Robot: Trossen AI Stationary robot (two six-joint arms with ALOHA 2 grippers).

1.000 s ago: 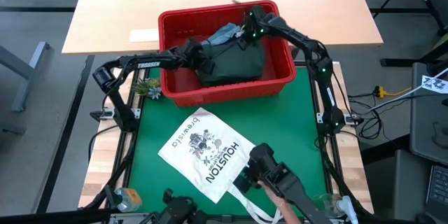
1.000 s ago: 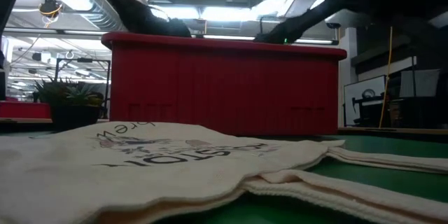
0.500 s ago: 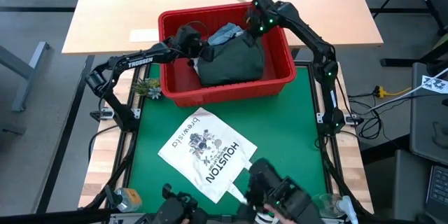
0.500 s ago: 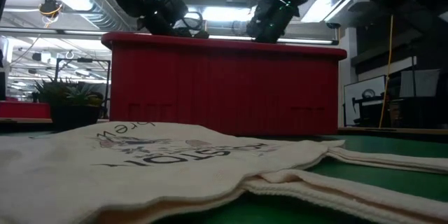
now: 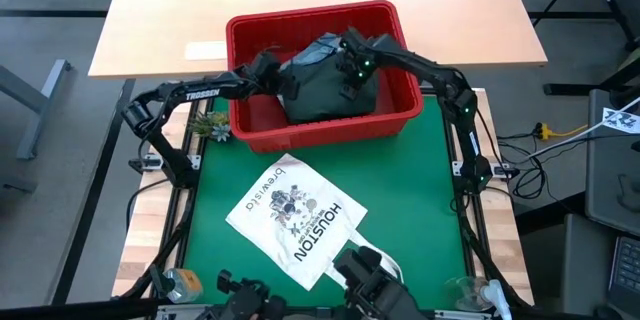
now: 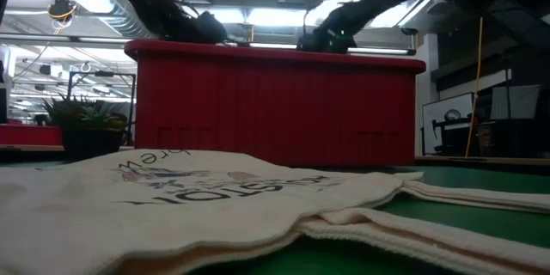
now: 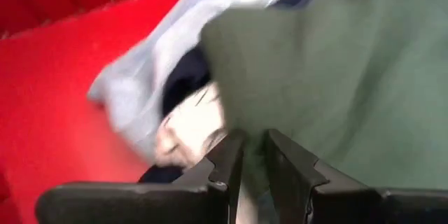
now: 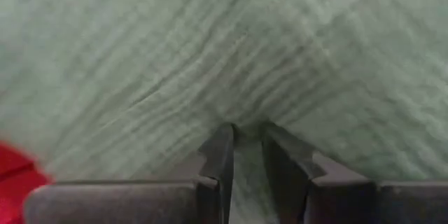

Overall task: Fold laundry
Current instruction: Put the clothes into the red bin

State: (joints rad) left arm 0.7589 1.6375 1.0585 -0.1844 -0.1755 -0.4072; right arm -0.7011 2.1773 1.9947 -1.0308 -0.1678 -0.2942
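While both grippers, left (image 7: 252, 155) and right (image 8: 247, 148), reach for the green garment (image 5: 335, 88), next comes lifting it from the basket (image 5: 325, 125).

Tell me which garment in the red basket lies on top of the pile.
The dark olive green garment. It covers most of the heap, while the light blue denim piece only peeks out behind it, toward the basket's far wall.

- The left gripper (image 7: 252, 155) reaches in from the left, fingers (image 7: 225, 159) nearly together, over green fabric.
- The right gripper (image 8: 246, 148) angles down from the right, fingers (image 8: 219, 155) narrowly apart, over cloth.
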